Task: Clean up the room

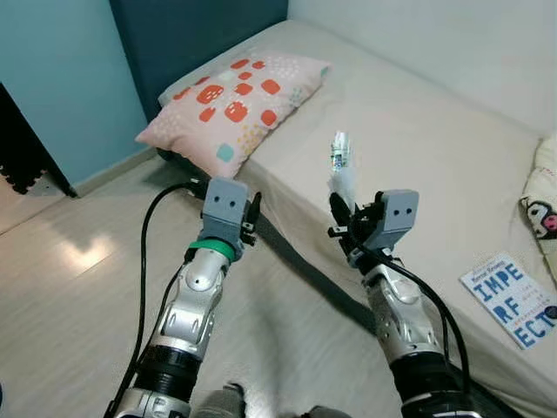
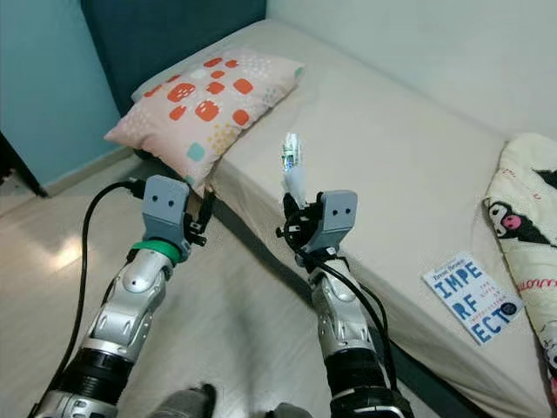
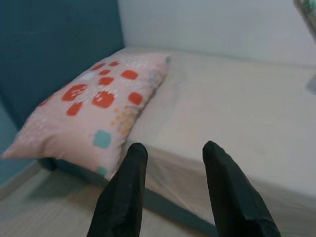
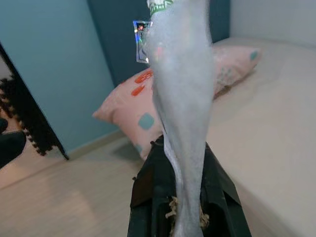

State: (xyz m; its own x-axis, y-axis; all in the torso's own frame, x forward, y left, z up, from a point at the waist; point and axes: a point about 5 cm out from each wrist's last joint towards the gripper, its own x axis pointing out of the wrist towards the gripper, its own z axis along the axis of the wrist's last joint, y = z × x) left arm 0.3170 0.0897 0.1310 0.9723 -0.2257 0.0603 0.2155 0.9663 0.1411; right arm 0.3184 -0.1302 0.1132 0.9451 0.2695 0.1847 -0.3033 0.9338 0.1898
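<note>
- Bed [image 1: 418,148] with pillow [image 1: 233,104] and book [image 1: 513,300] ahead.
- Right hand [image 2: 294,222] pinches a wrapper [image 2: 290,165] by its tail; thin grip, may slip out.
- Left hand [image 3: 173,190] open, empty.

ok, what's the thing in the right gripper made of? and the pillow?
Wrapper in the right gripper: looks like thin silvery plastic film, crinkled, glossy, with a printed end; the exact material is unclear. Pillow: soft matte woven fabric, pink with red patches, sagging over the bed edge.
</note>
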